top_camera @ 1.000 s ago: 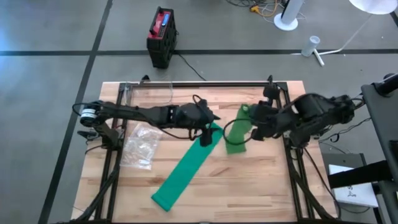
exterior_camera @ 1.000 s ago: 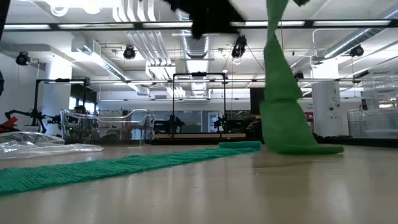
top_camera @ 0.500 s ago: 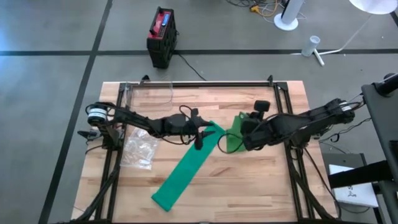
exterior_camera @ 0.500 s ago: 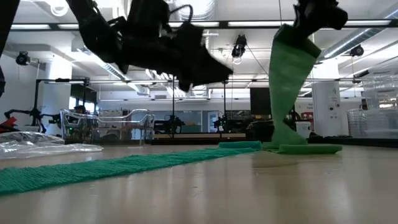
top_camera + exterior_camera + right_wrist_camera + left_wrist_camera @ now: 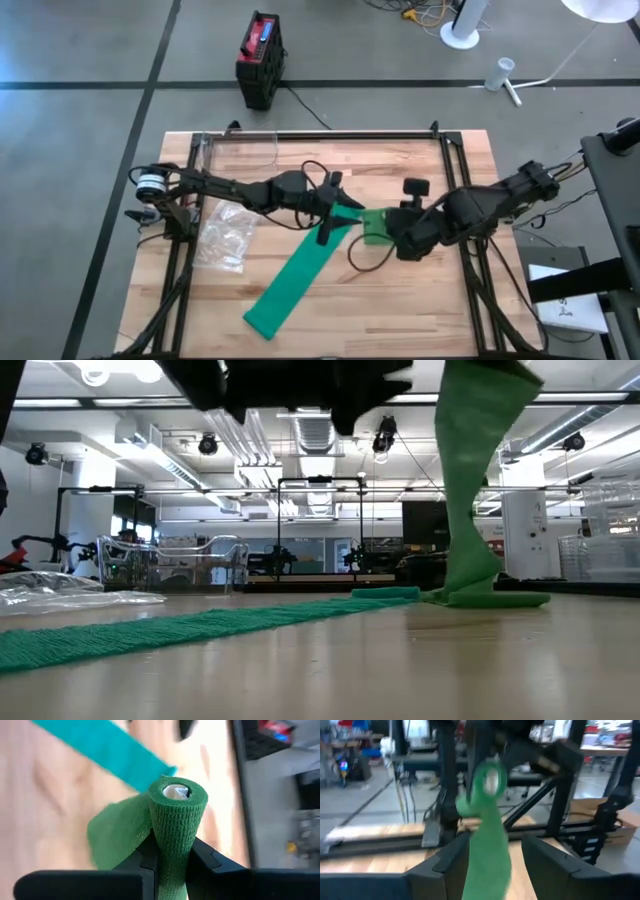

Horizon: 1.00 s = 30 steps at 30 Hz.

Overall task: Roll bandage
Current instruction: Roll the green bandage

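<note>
Your right gripper [image 5: 170, 857] is clamped on the rolled end [image 5: 176, 822] of the green bandage [image 5: 300, 280], held above the table [image 5: 440, 300] near its middle; the loose strip hangs from that roll down to the table, beside a separate diagonal teal strip; your left gripper [image 5: 490, 855] stands partly spread above the teal strip, just beside the roll.

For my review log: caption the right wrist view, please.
Right gripper shut on the rolled end of the green bandage, white core showing, above the wooden table.
</note>
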Tool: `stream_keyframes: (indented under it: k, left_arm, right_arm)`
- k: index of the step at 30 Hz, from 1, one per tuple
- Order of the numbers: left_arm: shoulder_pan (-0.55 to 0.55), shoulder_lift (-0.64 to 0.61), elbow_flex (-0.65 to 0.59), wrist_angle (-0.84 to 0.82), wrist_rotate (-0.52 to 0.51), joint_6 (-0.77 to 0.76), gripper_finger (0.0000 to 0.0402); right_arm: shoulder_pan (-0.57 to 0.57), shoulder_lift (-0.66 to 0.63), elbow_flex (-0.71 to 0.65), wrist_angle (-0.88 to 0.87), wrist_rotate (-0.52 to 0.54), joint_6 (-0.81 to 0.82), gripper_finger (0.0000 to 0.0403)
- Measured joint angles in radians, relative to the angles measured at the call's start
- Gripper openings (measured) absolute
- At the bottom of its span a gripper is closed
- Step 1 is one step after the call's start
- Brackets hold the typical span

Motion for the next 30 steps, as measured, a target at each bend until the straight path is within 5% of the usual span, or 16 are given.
stream_keyframes:
  k: [12, 24, 27, 30]
  left_arm:
    - [-0.032, 0.111, 0.153, -0.038, 0.013, -0.053, 0.0228]
    - [-0.012, 0.326, 0.359, -0.031, 0.016, -0.072, 0.023]
    - [-0.012, 0.371, 0.415, -0.072, 0.105, -0.071, 0.0206]
    - [-0.012, 0.399, 0.448, -0.105, 0.177, -0.076, 0.0142]
  right_arm:
    - [0.062, -0.003, 0.0, -0.002, -0.007, 0.154, 0.0052]
    - [0.057, -0.003, 0.0, 0.002, 0.007, 0.218, 0.0053]
    - [0.057, -0.003, 0.0, 0.0, 0.007, 0.218, 0.005]
    - [0.057, -0.009, 0.0, -0.005, 0.006, 0.212, 0.0048]
